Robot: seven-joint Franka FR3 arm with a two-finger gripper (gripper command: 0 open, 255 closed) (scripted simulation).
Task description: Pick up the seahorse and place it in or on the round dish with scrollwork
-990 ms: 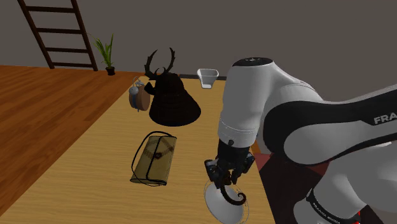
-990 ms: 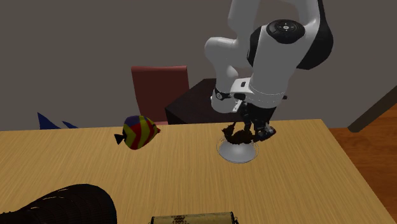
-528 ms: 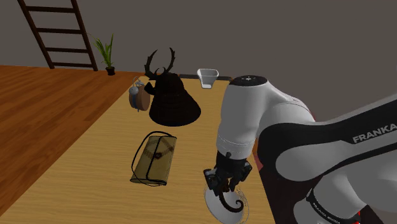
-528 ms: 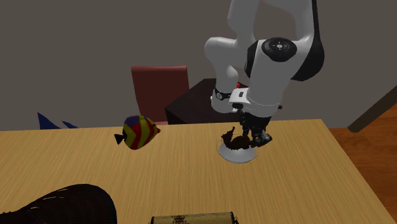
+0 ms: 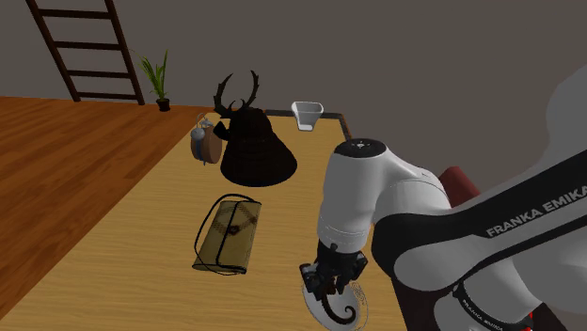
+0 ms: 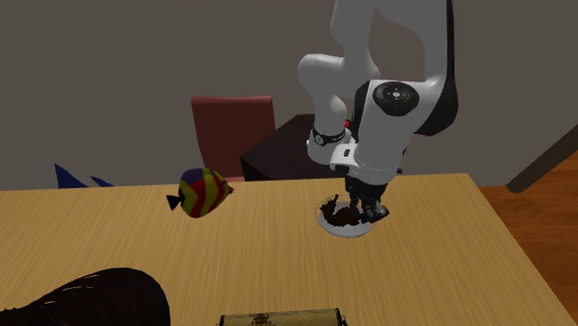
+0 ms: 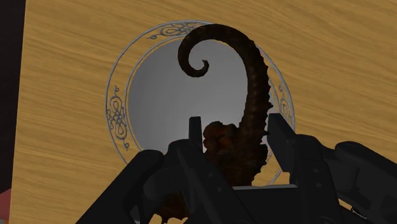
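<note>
A dark brown seahorse (image 7: 245, 95) with a curled tail is clasped between my black fingers (image 7: 285, 143). My gripper (image 7: 235, 137) is shut on it, right over the round grey dish (image 7: 153, 95) with a scrollwork rim. In the shoulder view my gripper (image 5: 329, 282) sits low over the dish (image 5: 353, 318) near the table's front edge, the seahorse's tail (image 5: 341, 308) reaching into it. From the second exterior view the seahorse (image 6: 341, 215) lies at the dish (image 6: 345, 230) under my gripper (image 6: 363, 206).
A tan clutch bag (image 5: 229, 233) lies on the wooden table (image 5: 141, 226) to the dish's left in the shoulder view. Farther back stand a black horned helmet (image 5: 252, 141), a small figure (image 5: 204, 139) and a white tray (image 5: 308, 113). A striped fish (image 6: 200, 193) and a red chair (image 6: 232, 125) show opposite.
My gripper has come down with the seahorse, from a little above the dish to just over its bowl. The arm has folded lower. Nothing else has moved.
</note>
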